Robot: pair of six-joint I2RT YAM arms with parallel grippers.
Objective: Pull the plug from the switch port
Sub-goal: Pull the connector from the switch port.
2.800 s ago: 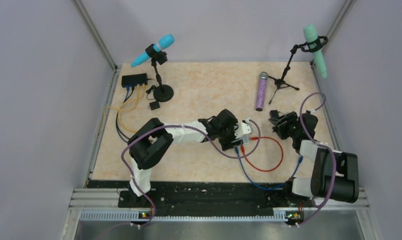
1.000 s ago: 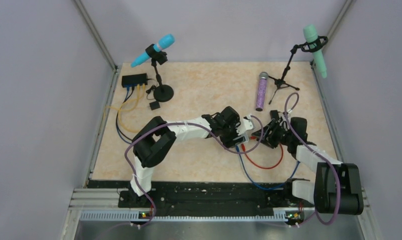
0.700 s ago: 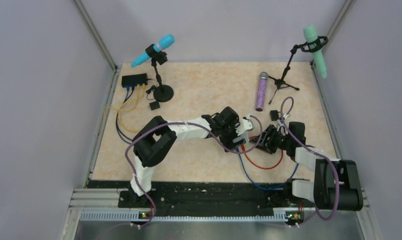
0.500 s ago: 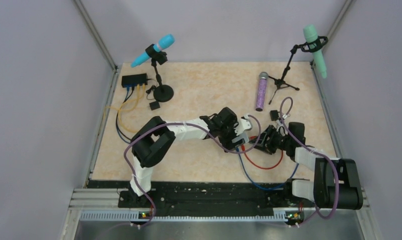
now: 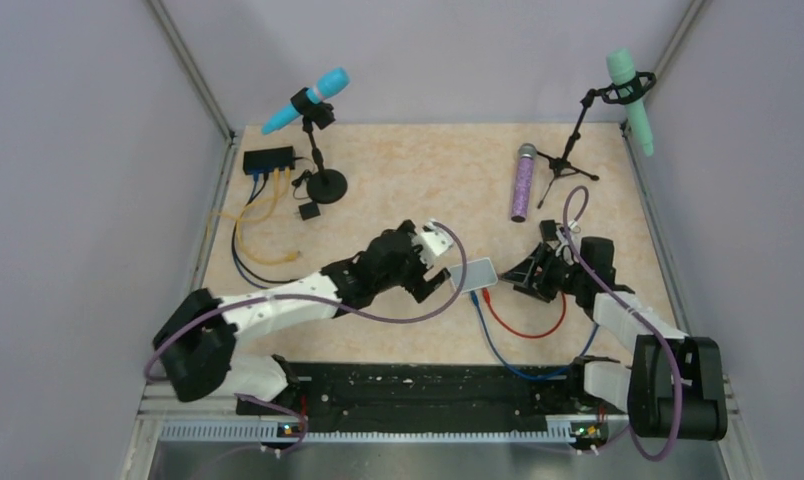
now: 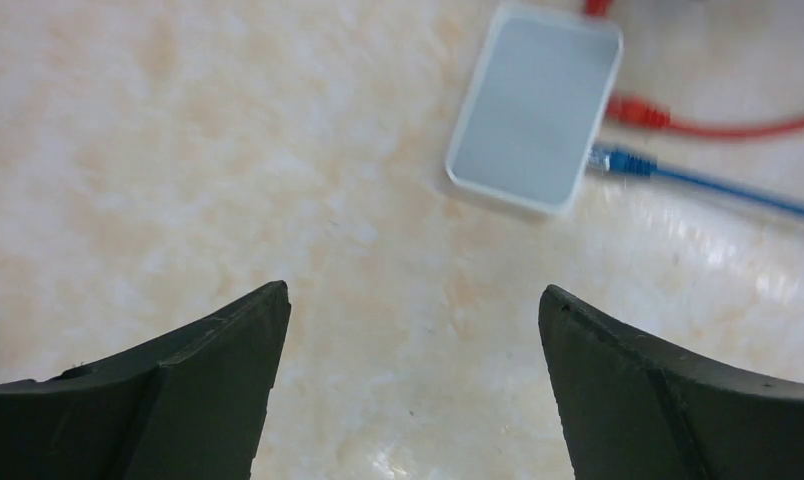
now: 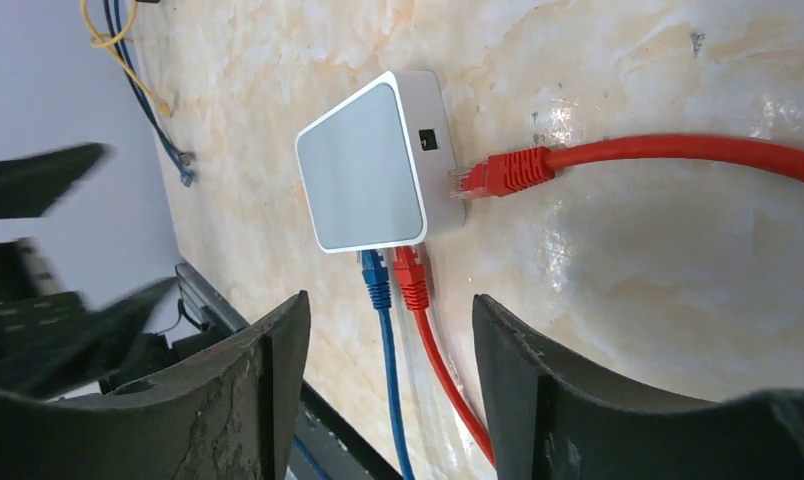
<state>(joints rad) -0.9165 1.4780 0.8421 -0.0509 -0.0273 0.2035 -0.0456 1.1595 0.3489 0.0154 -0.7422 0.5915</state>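
Switch: black box (image 5: 269, 159) sitting at far-left corner of table, just left of mic stand base (image 5: 327, 186). Yellow & blue cables (image 5: 246, 215) running from its near edge toward the near side. Too small to tell how many plugs are seated.
L gripper: (image 6: 413, 310) hovering over bare tabletop mid-table, jaws spread as wide as they go, holding nothing. Small white network box with a grey top (image 6: 535, 108) lying just beyond its tips.
R gripper: (image 7: 388, 305) jaws standing roughly half apart, nothing btwn them, pointing at the same white box from the right.
White box wiring: red plug (image 7: 498, 172) lying against box's side; can't tell if it's seated. Blue plug (image 7: 376, 275) and a 2nd red plug (image 7: 408, 275) sitting at its near edge.
Step in hand: judging by layout, both arms are working around the white box, well apart from the switch. Nothing is gripping a switch plug, so the pull itself looks not yet started.
Next move: prob. L arm, being the closer one, reaching far-left, lining up w/ one plug at the switch's near edge, closing on the plug body rather than the cable, pulling straight out along the socket.
Watch for: light switch sliding w/ the pull; mic stand crowding the approach.
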